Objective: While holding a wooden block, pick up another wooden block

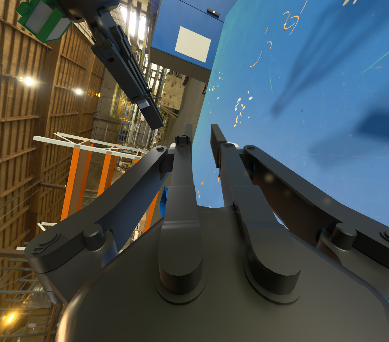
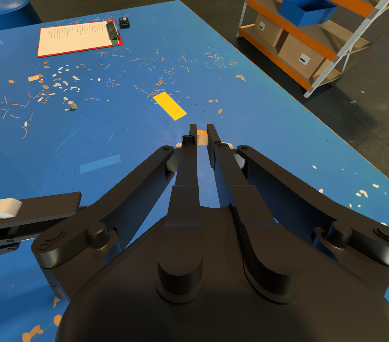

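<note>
In the right wrist view, the right hand (image 2: 201, 132) was clamped on a small pale wooden block (image 2: 202, 137) at the frame's centre, and the fingers hid most of the block's sides. A second small pale wooden block (image 2: 72, 104) lay loose at the left of the scratched blue surface (image 2: 263, 121), well apart from the hand, with bare surface between them. A flat yellow rectangular patch (image 2: 169, 105) lay just beyond the fingertips. A red clipboard with a sheet of paper (image 2: 77, 38) sat near the far edge at upper left. In the left wrist view, the left hand (image 1: 201, 132) stood narrowly apart, holding nothing, at the surface's (image 1: 315, 79) edge. The right hand (image 1: 156, 121) showed at upper left, its tips too edge-on to read
</note>
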Tool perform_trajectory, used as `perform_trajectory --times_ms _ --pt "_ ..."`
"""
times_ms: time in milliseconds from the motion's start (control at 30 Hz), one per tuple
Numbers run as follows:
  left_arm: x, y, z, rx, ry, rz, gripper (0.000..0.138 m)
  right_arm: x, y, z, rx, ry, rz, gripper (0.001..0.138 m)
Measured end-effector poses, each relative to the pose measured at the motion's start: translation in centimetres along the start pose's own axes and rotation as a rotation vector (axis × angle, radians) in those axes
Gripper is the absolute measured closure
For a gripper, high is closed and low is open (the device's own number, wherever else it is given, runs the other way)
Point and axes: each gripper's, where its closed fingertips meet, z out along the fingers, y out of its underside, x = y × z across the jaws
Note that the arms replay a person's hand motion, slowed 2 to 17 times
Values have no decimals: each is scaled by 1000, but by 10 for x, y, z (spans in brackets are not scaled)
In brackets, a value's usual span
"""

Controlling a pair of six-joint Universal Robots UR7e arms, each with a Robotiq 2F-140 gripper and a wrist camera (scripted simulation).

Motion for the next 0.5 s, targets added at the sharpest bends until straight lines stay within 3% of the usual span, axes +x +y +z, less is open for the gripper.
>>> perform_trajectory --times_ms 500 --pt "2 0 0 4 4 -4 112 0 0 0 0 0 0 126"
